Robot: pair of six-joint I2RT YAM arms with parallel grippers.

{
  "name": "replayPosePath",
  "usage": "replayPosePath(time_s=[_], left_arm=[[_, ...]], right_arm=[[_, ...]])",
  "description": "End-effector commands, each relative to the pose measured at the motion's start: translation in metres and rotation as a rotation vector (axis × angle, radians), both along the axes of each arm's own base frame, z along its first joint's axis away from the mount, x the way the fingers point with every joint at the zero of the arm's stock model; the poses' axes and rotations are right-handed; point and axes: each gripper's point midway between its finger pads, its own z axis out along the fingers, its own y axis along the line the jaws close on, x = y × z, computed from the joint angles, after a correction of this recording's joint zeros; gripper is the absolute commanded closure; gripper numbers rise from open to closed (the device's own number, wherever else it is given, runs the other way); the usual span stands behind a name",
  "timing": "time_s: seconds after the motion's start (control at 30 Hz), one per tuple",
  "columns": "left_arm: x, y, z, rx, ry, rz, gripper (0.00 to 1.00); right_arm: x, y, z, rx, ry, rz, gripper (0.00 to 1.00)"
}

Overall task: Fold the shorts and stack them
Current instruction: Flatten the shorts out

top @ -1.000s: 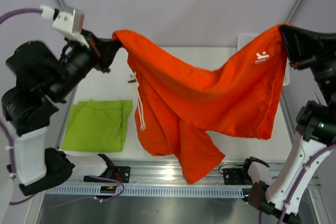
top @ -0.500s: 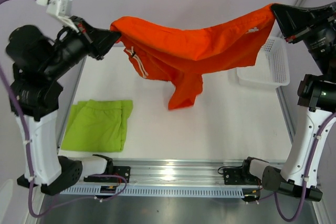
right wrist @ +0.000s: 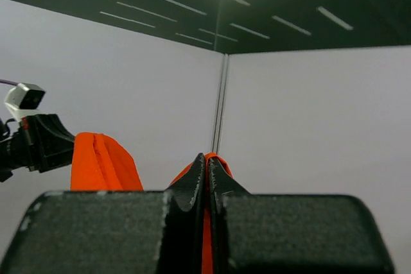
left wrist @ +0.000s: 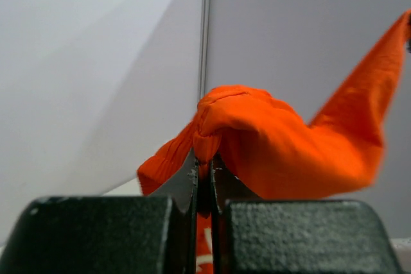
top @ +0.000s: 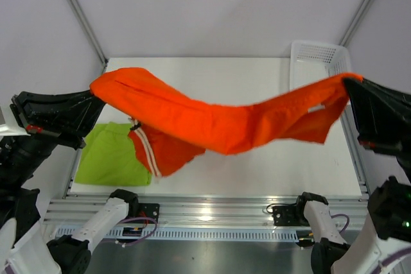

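Spreading the orange shorts point(top: 218, 123) mid-air, pinched at opposite ends in fully closed left gripper point(left wrist: 204, 160) and right gripper point(right wrist: 207, 162). Next, likely: laying flat on table point(top: 257, 165) beside green shorts point(top: 112, 155), then folding.

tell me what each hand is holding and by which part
Both hold the orange-red shorts: the left hand pinches one end, the right hand the opposite end, with the cloth sagging between them.

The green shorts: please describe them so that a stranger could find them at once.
Look at the white table, then at its near left corner. The green shorts lie flat there, partly hidden by the orange shorts. Only they are lime green and rest on the table; the orange pair is stretched out above it.
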Motion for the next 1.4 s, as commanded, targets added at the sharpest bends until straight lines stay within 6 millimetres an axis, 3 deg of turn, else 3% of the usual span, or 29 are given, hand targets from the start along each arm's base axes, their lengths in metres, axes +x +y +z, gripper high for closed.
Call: replayPosePath(time_s=[0.0,0.1,0.13,0.17,0.2,0.23,0.27,0.3,0.33,0.37,0.4,0.43,0.47,0.5,0.53,0.57,0.6,0.63,0.67,0.73,0.77,0.87,0.93,0.97,1.07,1.1,1.13,1.2,1.37], left_arm=[[0.019,-0.003,0.009,-0.017,-0.002,0.009,1.0],[0.033,-0.002,0.019,-0.025,0.054,0.037,1.0],[0.067,-0.009,0.01,-0.002,0.172,0.044,1.0],[0.085,-0.012,0.004,0.004,0.234,0.048,1.0],[0.091,-0.017,0.007,-0.004,0.264,0.028,1.0],[0.118,-0.025,-0.01,0.007,0.348,0.018,1.0],[0.123,-0.028,-0.008,-0.02,0.35,0.004,1.0],[0.157,-0.035,-0.054,-0.007,0.479,0.013,1.0],[0.147,-0.028,-0.05,-0.04,0.44,0.038,1.0],[0.151,-0.027,-0.049,-0.07,0.416,0.049,1.0],[0.174,-0.03,-0.096,-0.046,0.531,0.071,1.0],[0.181,-0.028,-0.111,-0.043,0.569,0.096,1.0],[0.194,-0.031,-0.144,-0.021,0.655,0.107,1.0],[0.2,-0.032,-0.163,-0.009,0.7,0.111,1.0],[0.209,-0.035,-0.198,0.012,0.777,0.118,1.0],[0.215,-0.036,-0.237,0.028,0.856,0.126,1.0],[0.222,-0.037,-0.243,0.018,0.833,0.13,1.0],[0.227,-0.036,-0.254,0.015,0.837,0.141,1.0],[0.233,-0.033,-0.298,0.03,0.909,0.181,1.0],[0.247,-0.032,-0.316,0.03,0.901,0.208,1.0],[0.254,-0.028,-0.325,0.041,0.904,0.241,1.0],[0.273,-0.023,-0.334,0.071,0.907,0.296,1.0],[0.283,-0.022,-0.336,0.087,0.906,0.315,1.0],[0.288,-0.023,-0.324,0.085,0.882,0.324,1.0],[0.299,-0.024,-0.348,0.14,0.956,0.348,1.0],[0.307,-0.024,-0.34,0.142,0.946,0.364,1.0],[0.312,-0.024,-0.359,0.171,0.998,0.377,1.0],[0.323,-0.025,-0.364,0.182,1.01,0.396,1.0],[0.344,-0.017,-0.409,0.255,1.119,0.478,1.0]], right_arm=[[-0.006,-0.005,0.01,0.017,-0.026,-0.062,1.0],[0.015,-0.012,0.022,0.033,0.035,-0.082,1.0],[0.028,-0.014,0.024,0.033,0.069,-0.077,1.0],[0.075,-0.025,0.017,0.063,0.199,-0.054,1.0],[0.087,-0.025,0.015,0.052,0.241,-0.035,1.0],[0.109,-0.028,0.006,0.062,0.311,-0.01,1.0],[0.154,-0.037,-0.023,0.089,0.455,0.026,1.0],[0.173,-0.042,-0.042,0.103,0.52,0.036,1.0],[0.19,-0.046,-0.059,0.111,0.552,0.04,1.0],[0.204,-0.05,-0.08,0.129,0.593,0.035,1.0],[0.227,-0.058,-0.132,0.175,0.712,0.029,1.0],[0.233,-0.061,-0.151,0.184,0.723,0.025,1.0],[0.241,-0.064,-0.178,0.21,0.781,0.021,1.0],[0.235,-0.063,-0.191,0.219,0.777,0.014,1.0],[0.253,-0.07,-0.249,0.273,0.897,-0.002,1.0],[0.255,-0.072,-0.27,0.293,0.917,-0.014,1.0],[0.257,-0.075,-0.293,0.322,0.955,-0.029,1.0],[0.258,-0.08,-0.335,0.371,1.008,-0.057,1.0],[0.258,-0.084,-0.355,0.403,1.034,-0.083,1.0],[0.255,-0.092,-0.377,0.444,1.026,-0.125,1.0],[0.257,-0.098,-0.403,0.467,1.064,-0.156,1.0],[0.265,-0.103,-0.42,0.442,1.072,-0.191,1.0],[0.277,-0.102,-0.423,0.413,1.059,-0.172,1.0],[0.28,-0.096,-0.421,0.384,1.051,-0.138,1.0],[0.298,-0.095,-0.42,0.333,1.054,-0.145,1.0],[0.302,-0.091,-0.423,0.317,1.067,-0.138,1.0],[0.307,-0.09,-0.425,0.31,1.077,-0.137,1.0],[0.317,-0.088,-0.433,0.301,1.086,-0.131,1.0],[0.341,-0.084,-0.448,0.282,1.095,-0.154,1.0]])
